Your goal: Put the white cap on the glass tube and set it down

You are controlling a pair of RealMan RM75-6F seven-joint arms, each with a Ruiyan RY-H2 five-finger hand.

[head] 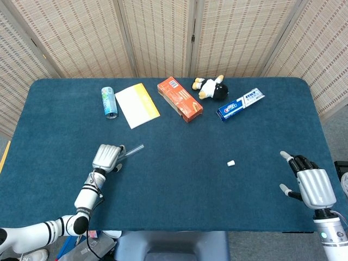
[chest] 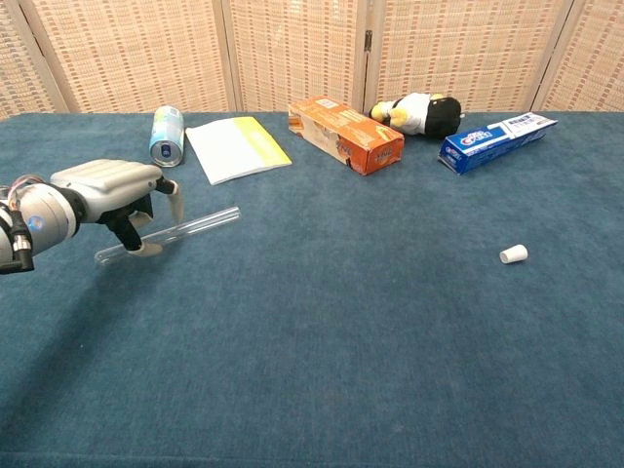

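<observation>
The glass tube (chest: 185,229) lies flat on the blue cloth at the left, its far end showing in the head view (head: 135,148). My left hand (chest: 109,192) is lowered over the tube's near half, with a finger behind it and the thumb in front, still apart; the tube rests on the cloth. Far to the right lies the small white cap (chest: 513,253), which the head view (head: 231,162) shows alone on the cloth. My right hand (head: 310,184) hovers by the table's near right corner, fingers spread and holding nothing, well off from the cap.
Along the back stand a drink can (head: 109,101) on its side, a white and yellow booklet (head: 137,104), an orange box (head: 180,99), a plush penguin (head: 211,88) and a blue toothpaste box (head: 240,104). The table's (head: 179,185) front edge runs close to my right hand.
</observation>
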